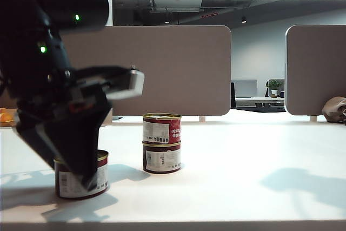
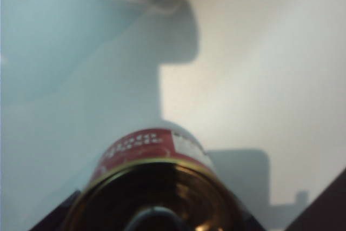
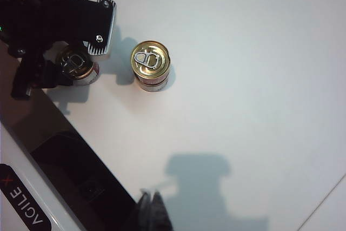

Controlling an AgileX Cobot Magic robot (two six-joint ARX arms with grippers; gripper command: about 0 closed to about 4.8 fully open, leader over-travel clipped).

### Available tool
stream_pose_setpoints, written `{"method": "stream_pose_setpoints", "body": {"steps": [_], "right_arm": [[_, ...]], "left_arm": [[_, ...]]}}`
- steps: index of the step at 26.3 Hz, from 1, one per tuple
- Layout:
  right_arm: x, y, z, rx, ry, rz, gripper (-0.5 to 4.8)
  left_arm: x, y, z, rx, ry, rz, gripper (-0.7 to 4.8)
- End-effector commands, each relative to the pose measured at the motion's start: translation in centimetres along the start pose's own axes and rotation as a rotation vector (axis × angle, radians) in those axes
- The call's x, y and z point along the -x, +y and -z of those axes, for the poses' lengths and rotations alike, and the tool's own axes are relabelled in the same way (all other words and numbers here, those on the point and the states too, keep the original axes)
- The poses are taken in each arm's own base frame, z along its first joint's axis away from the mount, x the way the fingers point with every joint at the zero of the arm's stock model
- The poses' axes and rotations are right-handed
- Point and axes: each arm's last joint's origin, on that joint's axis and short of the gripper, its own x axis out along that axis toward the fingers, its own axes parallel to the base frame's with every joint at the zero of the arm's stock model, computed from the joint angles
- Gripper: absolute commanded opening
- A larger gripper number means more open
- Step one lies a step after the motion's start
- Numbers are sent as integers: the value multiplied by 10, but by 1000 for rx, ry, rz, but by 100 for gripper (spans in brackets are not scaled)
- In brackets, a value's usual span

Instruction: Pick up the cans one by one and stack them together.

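Note:
Two cans stand stacked (image 1: 161, 143) mid-table, with maroon sides, white labels and a gold pull-tab lid (image 3: 150, 60) on top. A third can (image 1: 100, 174) sits alone on the table to their left. My left gripper (image 1: 78, 166) hangs over this single can, open, a finger on either side and a gap on at least one side. The left wrist view has that can (image 2: 157, 182) close up between the dark fingers (image 2: 324, 209). My right gripper (image 3: 153, 204) is shut and empty, high above bare table, well away from the cans.
Two beige partitions (image 1: 173, 71) (image 1: 316, 68) stand behind the white table (image 1: 259, 155). A brown bag (image 1: 335, 109) lies at the far right and something orange (image 1: 5, 116) at the far left. The robot's dark base (image 3: 70, 171) borders the table.

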Motion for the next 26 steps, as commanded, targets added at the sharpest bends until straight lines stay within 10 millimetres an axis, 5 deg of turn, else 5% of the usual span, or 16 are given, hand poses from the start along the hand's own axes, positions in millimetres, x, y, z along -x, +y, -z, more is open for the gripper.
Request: {"method": "stream_pose_setpoints", "body": {"steps": [1,9,13,26], "right_arm": [[2,0,-1,-6,-15,-3,-1],[2,0,0,-11,-12,-4,-1],[2,0,0,-11,-12,-3,-1],[2,2,0,-11,-15,-54,-1]], "left_arm": [[-5,1,-2,-4,14,-2,340],[-3,1,-7,-6,-3,-5,329],[3,1,-12,-6,-7,-13,239],[6,2,-13,-6,13,-52,204]]}}
